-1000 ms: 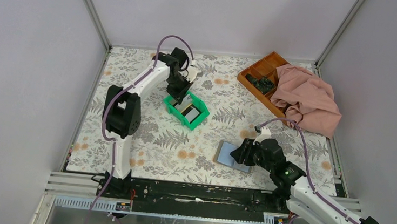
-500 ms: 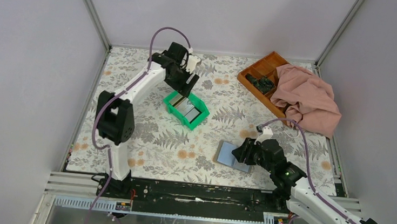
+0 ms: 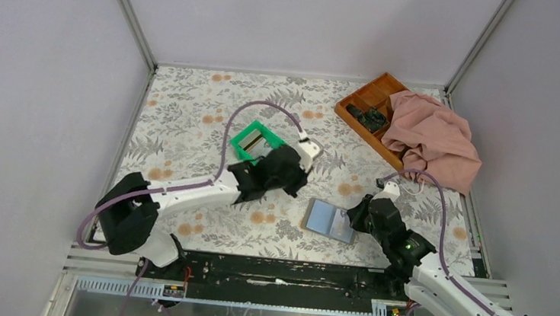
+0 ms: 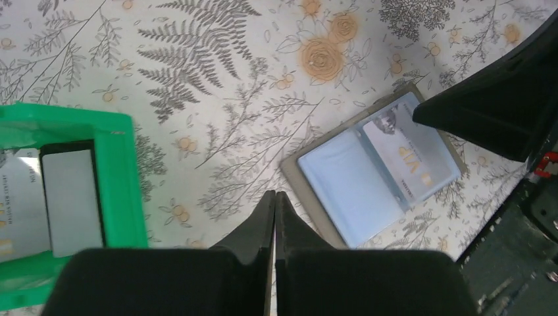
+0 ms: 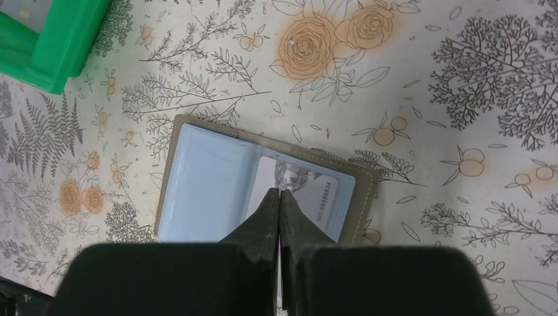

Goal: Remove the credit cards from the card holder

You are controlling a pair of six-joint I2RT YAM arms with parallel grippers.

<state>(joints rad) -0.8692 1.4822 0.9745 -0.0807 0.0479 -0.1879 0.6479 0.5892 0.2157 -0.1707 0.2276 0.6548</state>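
The card holder (image 3: 325, 218) lies open on the floral table, pale blue inside with an olive edge (image 5: 197, 184). One whitish credit card (image 5: 319, 189) sits in its right pocket, gold letters showing in the left wrist view (image 4: 409, 157). More credit cards, a grey one (image 4: 71, 201) and a whitish one (image 4: 14, 210), lie in the green bin (image 3: 242, 141). My left gripper (image 3: 290, 180) hovers shut and empty between the bin and the holder (image 4: 275, 195). My right gripper (image 3: 356, 217) is shut, its tips (image 5: 279, 192) over the pocketed card's left edge. Whether they touch it I cannot tell.
An orange-brown compartment tray (image 3: 366, 97) with dark objects (image 3: 368, 118) stands at the back right, half covered by a pink cloth (image 3: 431, 141). Grey walls close in the table on three sides. The black rail (image 3: 275, 271) runs along the near edge.
My left arm swung from above the green bin toward the card holder; its jaws opened, then shut. My right gripper closed and drew back a little, uncovering more of the holder.
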